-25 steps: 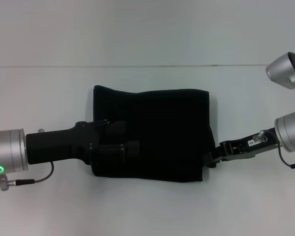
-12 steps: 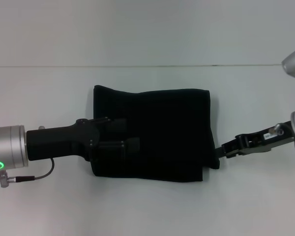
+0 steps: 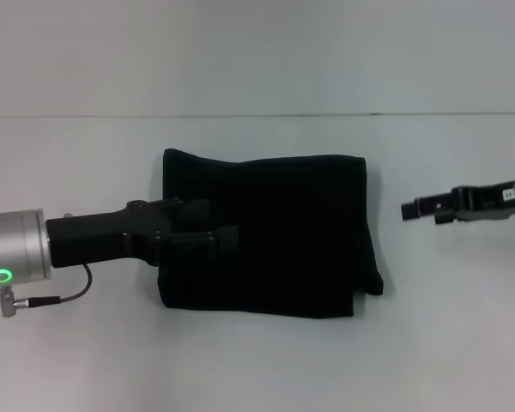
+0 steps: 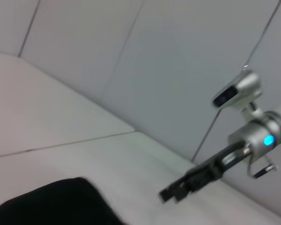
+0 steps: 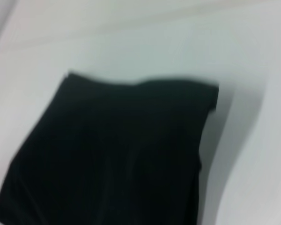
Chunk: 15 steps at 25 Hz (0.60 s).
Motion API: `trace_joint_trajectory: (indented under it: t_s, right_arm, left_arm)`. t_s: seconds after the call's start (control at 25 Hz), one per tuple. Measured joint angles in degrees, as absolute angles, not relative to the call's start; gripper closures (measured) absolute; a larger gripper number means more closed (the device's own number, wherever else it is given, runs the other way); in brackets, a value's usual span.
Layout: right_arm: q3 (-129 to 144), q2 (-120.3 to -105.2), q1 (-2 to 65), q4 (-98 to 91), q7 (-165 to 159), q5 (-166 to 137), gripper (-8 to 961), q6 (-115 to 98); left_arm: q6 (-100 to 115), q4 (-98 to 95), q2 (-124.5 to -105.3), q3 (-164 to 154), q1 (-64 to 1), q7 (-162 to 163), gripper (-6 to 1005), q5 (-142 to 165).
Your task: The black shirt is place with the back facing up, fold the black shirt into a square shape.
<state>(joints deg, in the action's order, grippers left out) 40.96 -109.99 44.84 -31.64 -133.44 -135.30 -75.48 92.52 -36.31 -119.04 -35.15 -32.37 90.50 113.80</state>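
The black shirt (image 3: 270,236) lies folded into a rough rectangle in the middle of the white table (image 3: 257,360). The left gripper (image 3: 213,223) reaches over the shirt's left edge, its two fingers apart, resting above the cloth without visibly pinching it. The right gripper (image 3: 409,209) hangs off the shirt's right side, clear of it, fingers opening and holding nothing.

A plain white surface (image 3: 266,369) fills the head view, a seam in it running straight across as a thin dark line. Beyond the table rises a pale grey wall (image 4: 178,61), divided into large panels by thin dark seams. The light is even.
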Motion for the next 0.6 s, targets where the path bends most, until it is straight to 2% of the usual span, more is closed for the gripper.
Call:
trace_joint_trajectory:
  t_s: [0.04, 0.36, 0.6]
  right_arm:
    - [40.4, -110.04, 44.7, -31.7, -132.6, -134.7, 185, -75.0]
    - [38.6, -110.46, 44.4, -31.1, -127.8, -130.4, 122, -70.6]
    - [38.5, -110.84, 44.7, -31.1, -127.8, -130.4, 196, -69.9]
  left_arm:
    - [91.2, -36.1, -119.07, -35.4, -32.6, 90.5, 123, 114.2]
    - [81.6, -34.0, -120.11, -36.9, -34.8, 90.0, 123, 115.5]
    - [70.8, -33.6, -120.87, -45.1, -36.4, 90.6, 123, 115.9]
